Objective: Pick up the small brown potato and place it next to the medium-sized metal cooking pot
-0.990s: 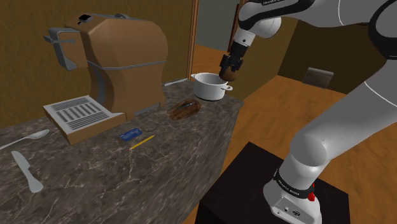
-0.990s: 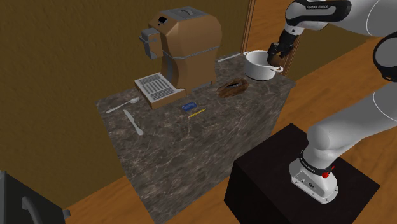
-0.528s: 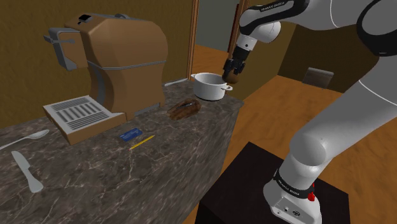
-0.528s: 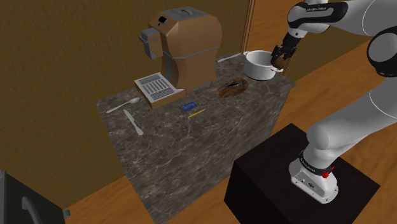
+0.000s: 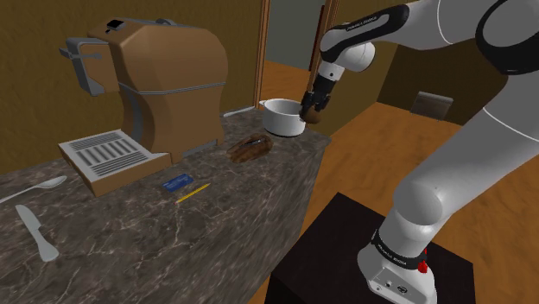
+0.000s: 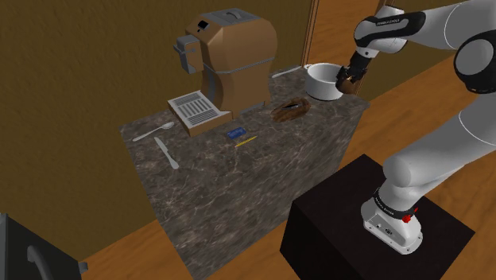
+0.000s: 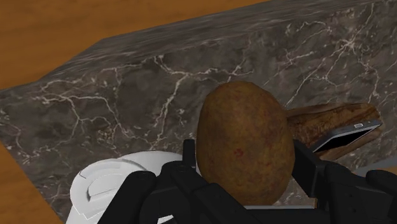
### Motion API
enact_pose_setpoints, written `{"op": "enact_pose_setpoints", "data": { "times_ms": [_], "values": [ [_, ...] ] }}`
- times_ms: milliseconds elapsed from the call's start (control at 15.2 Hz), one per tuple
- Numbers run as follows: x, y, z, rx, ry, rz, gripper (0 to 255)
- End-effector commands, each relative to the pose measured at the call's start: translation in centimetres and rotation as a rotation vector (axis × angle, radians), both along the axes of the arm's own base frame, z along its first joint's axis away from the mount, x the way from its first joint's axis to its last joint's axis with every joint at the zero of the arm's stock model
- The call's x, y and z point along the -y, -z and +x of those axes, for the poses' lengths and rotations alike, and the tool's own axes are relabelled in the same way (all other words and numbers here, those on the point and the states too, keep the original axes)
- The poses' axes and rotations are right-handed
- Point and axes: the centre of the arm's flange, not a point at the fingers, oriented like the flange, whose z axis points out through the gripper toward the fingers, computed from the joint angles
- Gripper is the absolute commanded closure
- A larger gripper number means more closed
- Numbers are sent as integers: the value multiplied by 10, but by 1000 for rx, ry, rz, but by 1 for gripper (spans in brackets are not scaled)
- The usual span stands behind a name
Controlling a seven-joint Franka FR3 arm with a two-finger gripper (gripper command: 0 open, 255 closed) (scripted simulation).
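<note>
A small brown potato [image 7: 245, 146] is clasped between the two black fingers of my gripper [image 7: 245, 168], which is shut on it. In the shoulder view the gripper [image 5: 312, 110] hangs low with the potato [image 5: 313, 117] just beside the white cooking pot [image 5: 282, 117], on the pot's right, near the corner of the dark marble counter [image 5: 216, 216]. The second exterior view shows the gripper [image 6: 346, 79] right of the pot [image 6: 321, 81] as well. The pot's rim [image 7: 105, 188] shows beside the fingers in the wrist view.
A brown coffee machine [image 5: 151, 82] stands at the back of the counter. A brown flat object [image 5: 250, 148] with a phone [image 7: 347, 132] on it lies near the pot. A blue card [image 5: 177, 181], pencil [image 5: 193, 193], knife [image 5: 36, 231] and spoon [image 5: 34, 188] lie further left. The counter's edge [image 5: 321, 147] is close.
The gripper has come down with the potato, from above the pot's rim to low beside the pot, and its wrist has swung a little toward the right. It stays shut.
</note>
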Motion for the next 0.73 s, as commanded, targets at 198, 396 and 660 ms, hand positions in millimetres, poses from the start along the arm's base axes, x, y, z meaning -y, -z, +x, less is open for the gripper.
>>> {"op": "enact_pose_setpoints", "data": {
  "times_ms": [198, 396, 660],
  "values": [
    [-1, 27, -1, 0, 0, 0, 255],
    [-1, 42, -1, 0, 0, 0, 255],
    [-1, 64, -1, 0, 0, 0, 255]
  ]
}}
